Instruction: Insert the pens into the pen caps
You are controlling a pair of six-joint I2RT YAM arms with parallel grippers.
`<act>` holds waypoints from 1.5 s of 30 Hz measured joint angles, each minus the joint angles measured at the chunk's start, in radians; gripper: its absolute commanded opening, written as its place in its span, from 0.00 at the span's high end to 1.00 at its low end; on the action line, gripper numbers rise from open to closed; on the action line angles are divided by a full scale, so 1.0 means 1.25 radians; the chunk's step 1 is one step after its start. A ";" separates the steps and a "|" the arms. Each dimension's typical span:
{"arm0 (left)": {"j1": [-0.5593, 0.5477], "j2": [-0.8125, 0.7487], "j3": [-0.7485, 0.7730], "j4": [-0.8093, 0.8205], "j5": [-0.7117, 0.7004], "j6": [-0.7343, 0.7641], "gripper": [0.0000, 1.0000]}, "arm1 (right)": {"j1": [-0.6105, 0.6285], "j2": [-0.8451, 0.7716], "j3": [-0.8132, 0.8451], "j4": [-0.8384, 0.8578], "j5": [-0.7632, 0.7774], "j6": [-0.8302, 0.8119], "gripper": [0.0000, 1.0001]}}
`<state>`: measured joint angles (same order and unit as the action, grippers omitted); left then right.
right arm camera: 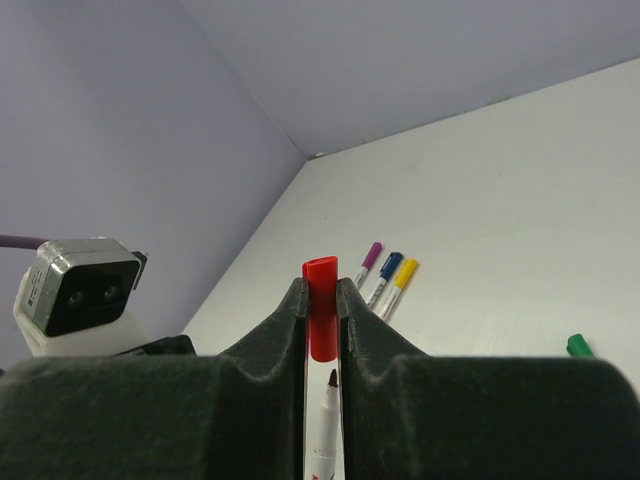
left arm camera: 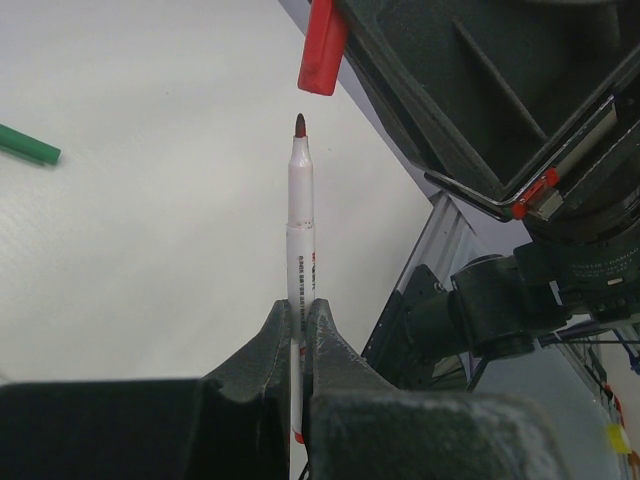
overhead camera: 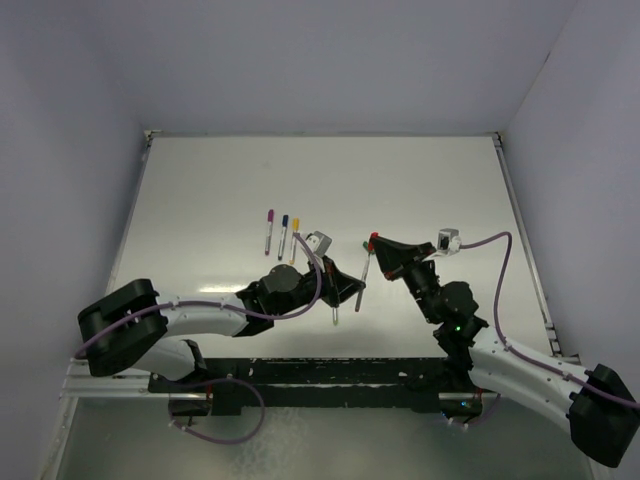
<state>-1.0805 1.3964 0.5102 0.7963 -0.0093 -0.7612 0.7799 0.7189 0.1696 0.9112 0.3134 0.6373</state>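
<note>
Pen [left arm camera: 300, 230] clamped in left pincer [left arm camera: 303, 312] points at red cap [right arm camera: 320, 272] gripped by right pincer [right arm camera: 321, 300], tip just outside the cap's mouth.

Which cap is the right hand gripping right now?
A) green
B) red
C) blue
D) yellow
B: the right hand is shut on the red cap, which sits close to the tip of the pen clamped in the left hand, with the two not yet joined.
</note>
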 measured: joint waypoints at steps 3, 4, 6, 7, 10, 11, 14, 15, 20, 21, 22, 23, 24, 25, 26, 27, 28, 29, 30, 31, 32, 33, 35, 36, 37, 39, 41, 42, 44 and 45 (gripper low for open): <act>0.000 -0.005 0.000 -0.006 -0.005 0.004 1.00 | 0.000 0.000 0.000 -0.001 -0.003 0.003 1.00; 0.000 -0.006 0.000 -0.008 -0.005 0.005 1.00 | 0.000 0.000 0.000 -0.001 -0.006 0.004 1.00; 0.000 -0.011 0.000 -0.010 -0.009 0.005 1.00 | 0.000 0.000 0.000 -0.001 -0.010 0.005 1.00; 0.000 -0.013 0.000 -0.010 -0.010 0.005 1.00 | 0.000 0.000 0.000 -0.001 -0.011 0.006 1.00; 0.000 -0.016 0.000 -0.011 -0.012 0.010 1.00 | 0.000 0.000 0.000 -0.002 -0.014 0.006 1.00; 0.000 -0.016 0.000 -0.010 -0.012 0.011 1.00 | 0.000 0.000 0.000 -0.002 -0.014 0.007 1.00; 0.000 -0.016 0.000 -0.012 -0.012 0.011 1.00 | 0.000 0.000 0.000 -0.003 -0.014 0.009 1.00; 0.000 -0.016 0.000 -0.013 -0.012 0.011 1.00 | 0.000 0.000 0.000 -0.004 -0.014 0.009 1.00; 0.000 -0.018 0.000 -0.014 -0.016 0.012 1.00 | 0.000 0.001 0.000 -0.015 -0.014 0.013 1.00; 0.000 -0.019 0.000 -0.014 -0.016 0.013 1.00 | 0.000 0.001 0.000 -0.017 -0.014 0.015 1.00; 0.000 -0.019 0.000 -0.014 -0.016 0.013 1.00 | 0.000 0.001 0.000 -0.019 -0.014 0.015 1.00; 0.000 -0.020 0.000 -0.014 -0.016 0.014 1.00 | 0.000 0.001 0.000 -0.019 -0.014 0.016 1.00; 0.000 -0.020 0.000 -0.014 -0.017 0.016 1.00 | 0.000 0.002 0.000 -0.020 -0.015 0.018 1.00; 0.000 -0.020 0.000 -0.014 -0.017 0.016 1.00 | 0.000 0.002 0.000 -0.020 -0.015 0.020 1.00; 0.000 -0.020 0.000 -0.014 -0.017 0.016 1.00 | 0.000 0.004 0.000 -0.019 -0.016 0.021 1.00; 0.000 -0.020 0.000 -0.014 -0.017 0.016 1.00 | 0.000 0.006 0.000 -0.019 -0.017 0.022 1.00; 0.000 -0.020 0.000 -0.014 -0.018 0.016 1.00 | 0.000 0.010 0.000 -0.020 -0.017 0.024 1.00; 0.000 -0.020 0.000 -0.015 -0.018 0.016 1.00 | 0.000 0.013 0.000 -0.019 -0.020 0.027 1.00; 0.000 -0.020 0.000 -0.016 -0.019 0.016 1.00 | 0.000 0.016 -0.001 -0.019 -0.021 0.030 1.00; 0.000 -0.020 0.000 -0.016 -0.020 0.016 1.00 | 0.000 0.017 -0.001 -0.018 -0.023 0.033 1.00; 0.000 -0.020 0.000 -0.017 -0.020 0.016 1.00 | 0.000 0.018 -0.002 -0.017 -0.026 0.037 1.00; 0.000 -0.020 0.000 -0.018 -0.021 0.016 1.00 | -0.001 0.020 -0.002 -0.016 -0.029 0.039 1.00; -0.001 -0.020 0.000 -0.016 -0.026 0.016 1.00 | -0.001 0.023 -0.002 -0.015 -0.042 0.044 1.00; -0.001 -0.020 0.000 -0.015 -0.030 0.017 1.00 | -0.001 0.024 -0.004 -0.015 -0.048 0.047 1.00; 0.000 -0.020 0.000 -0.015 -0.038 0.017 1.00 | -0.001 0.026 -0.006 -0.015 -0.058 0.051 1.00; 0.000 -0.020 0.000 -0.014 -0.044 0.020 1.00 | -0.001 0.027 -0.012 -0.018 -0.072 0.058 1.00; -0.001 -0.020 0.000 -0.015 -0.049 0.027 1.00 | -0.001 0.027 -0.013 -0.020 -0.081 0.064 1.00; -0.001 -0.020 0.000 -0.014 -0.052 0.032 1.00 | -0.001 0.027 -0.014 -0.021 -0.085 0.067 1.00; -0.001 -0.020 0.000 -0.015 -0.058 0.038 1.00 | -0.001 0.024 -0.016 -0.031 -0.094 0.073 1.00; -0.001 -0.020 0.000 -0.015 -0.060 0.040 1.00 | -0.001 0.023 -0.016 -0.036 -0.099 0.076 1.00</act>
<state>-1.0813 1.3712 0.5102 0.7773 -0.0845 -0.7113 0.7788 0.7475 0.1490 0.8658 0.1902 0.7322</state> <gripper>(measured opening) 0.031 0.142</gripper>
